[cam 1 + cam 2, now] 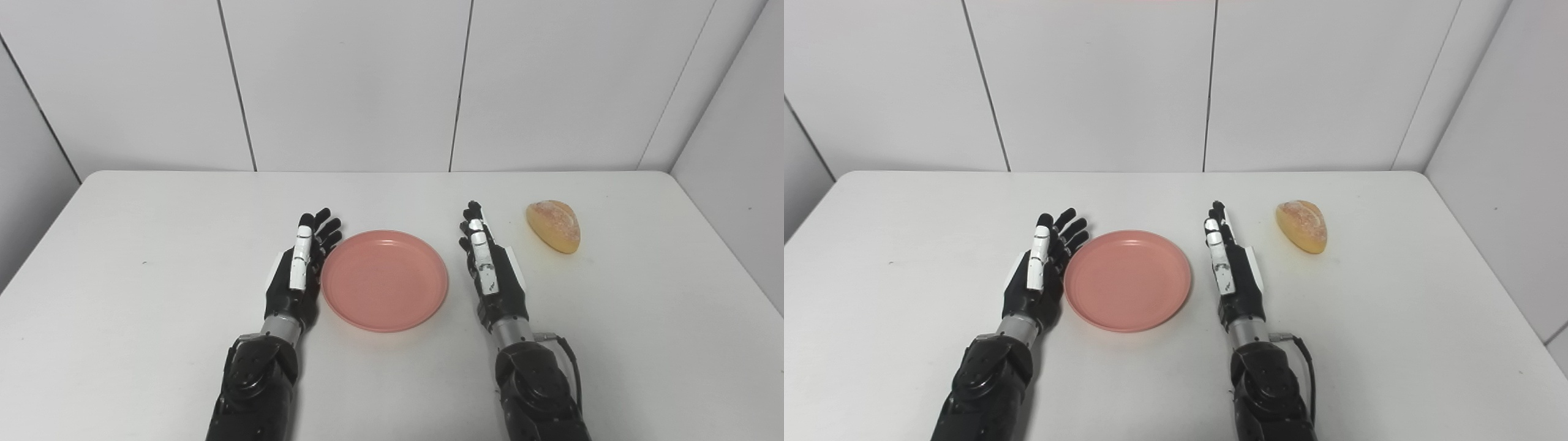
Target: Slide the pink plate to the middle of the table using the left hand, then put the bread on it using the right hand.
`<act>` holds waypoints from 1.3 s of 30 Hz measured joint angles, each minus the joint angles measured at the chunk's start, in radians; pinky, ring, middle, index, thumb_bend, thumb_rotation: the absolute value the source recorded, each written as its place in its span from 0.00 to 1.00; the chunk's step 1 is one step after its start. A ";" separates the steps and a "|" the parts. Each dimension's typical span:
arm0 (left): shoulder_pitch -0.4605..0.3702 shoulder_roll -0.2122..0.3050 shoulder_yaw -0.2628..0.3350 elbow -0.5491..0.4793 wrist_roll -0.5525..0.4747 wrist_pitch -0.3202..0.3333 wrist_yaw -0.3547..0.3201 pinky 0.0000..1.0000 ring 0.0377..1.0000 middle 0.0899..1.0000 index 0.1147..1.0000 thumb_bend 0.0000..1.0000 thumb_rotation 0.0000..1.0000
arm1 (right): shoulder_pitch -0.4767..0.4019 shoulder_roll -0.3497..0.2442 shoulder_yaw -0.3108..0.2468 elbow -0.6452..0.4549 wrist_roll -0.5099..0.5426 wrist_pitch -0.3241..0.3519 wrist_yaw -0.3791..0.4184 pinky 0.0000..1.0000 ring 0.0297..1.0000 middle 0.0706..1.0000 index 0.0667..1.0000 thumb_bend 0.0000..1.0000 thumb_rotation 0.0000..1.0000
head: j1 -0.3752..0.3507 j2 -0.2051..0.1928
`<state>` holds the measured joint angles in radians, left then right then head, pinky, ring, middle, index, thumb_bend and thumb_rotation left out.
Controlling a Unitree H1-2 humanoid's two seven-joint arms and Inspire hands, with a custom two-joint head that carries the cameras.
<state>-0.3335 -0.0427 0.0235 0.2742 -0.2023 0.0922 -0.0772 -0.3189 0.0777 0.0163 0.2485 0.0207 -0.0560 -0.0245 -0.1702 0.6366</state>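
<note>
- Round, shallow pink plastic plate (pixel 384 280) sits on the white surface (pixel 153 294) between the two hands, roughly mid-surface already.
- Left hand (pixel 299 269), black w/ white finger panels: open, fingers (pixel 325 229) straight and a bit spread, palm turned toward the plate. It's just beside the plate's rim; can't tell if it's touching or a hair apart.
- Right hand (pixel 490 266): also open, fingers straight and together, holding nothing. Plate lies to its inner side w/ a clear gap of bare surface.
- Oval golden-brown bread roll (pixel 554 225) lies on the surface to the outer side of the right hand and about level with its fingers; apart from the hand, well apart from the plate.
- Step, as I read it: the plate slide looks done or nearly done, since the plate is about centred. Bread not yet picked up, plate empty.
- Next move prob. needs: left hand to clear off the rim w/o nudging the plate; right hand to swing outward and fwd over the roll, close around it from above/side.
- Roll looks rounded and soft, so a wrap grip w/ light squeeze seems right; then carry inward and set down inside the rim.
- Risk: roll could skid away on the smooth surface if pushed before fingers close.
</note>
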 measured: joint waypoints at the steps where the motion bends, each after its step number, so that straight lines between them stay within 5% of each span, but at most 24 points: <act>1: -0.004 0.003 0.000 0.011 0.005 -0.013 -0.004 1.00 0.98 0.97 0.98 0.58 1.00 | -0.004 0.000 -0.002 0.009 -0.004 -0.001 -0.009 1.00 1.00 1.00 1.00 0.69 0.96 | 0.000 0.000; 8: -0.011 0.014 0.002 0.047 0.024 -0.072 -0.005 1.00 0.99 0.99 0.98 0.57 1.00 | -0.040 -0.030 -0.016 0.031 -0.101 -0.044 -0.087 1.00 1.00 1.00 1.00 0.72 0.95 | -0.008 -0.003; 15: -0.017 0.019 0.003 0.066 0.043 -0.103 -0.004 1.00 1.00 1.00 1.00 0.57 1.00 | -0.101 -0.125 -0.009 0.048 -0.259 -0.116 -0.177 0.99 1.00 0.98 0.99 0.70 0.92 | -0.020 -0.005; 27: -0.019 0.030 0.002 0.079 0.054 -0.132 -0.007 1.00 1.00 0.99 0.99 0.55 1.00 | -0.121 -0.202 -0.012 0.012 -0.465 -0.105 -0.287 0.89 0.96 0.99 0.98 0.66 0.75 | -0.068 -0.009; 39: -0.026 0.032 0.005 0.092 0.080 -0.158 0.012 1.00 0.99 0.98 0.96 0.56 1.00 | -0.154 -0.267 -0.004 0.069 -0.615 -0.013 -0.344 0.74 0.87 0.92 0.92 0.77 0.54 | -0.100 -0.011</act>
<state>-0.3592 -0.0103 0.0286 0.3661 -0.1223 -0.0663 -0.0654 -0.4727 -0.1893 0.0118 0.3176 -0.5940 -0.0689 -0.3683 -0.2700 0.6259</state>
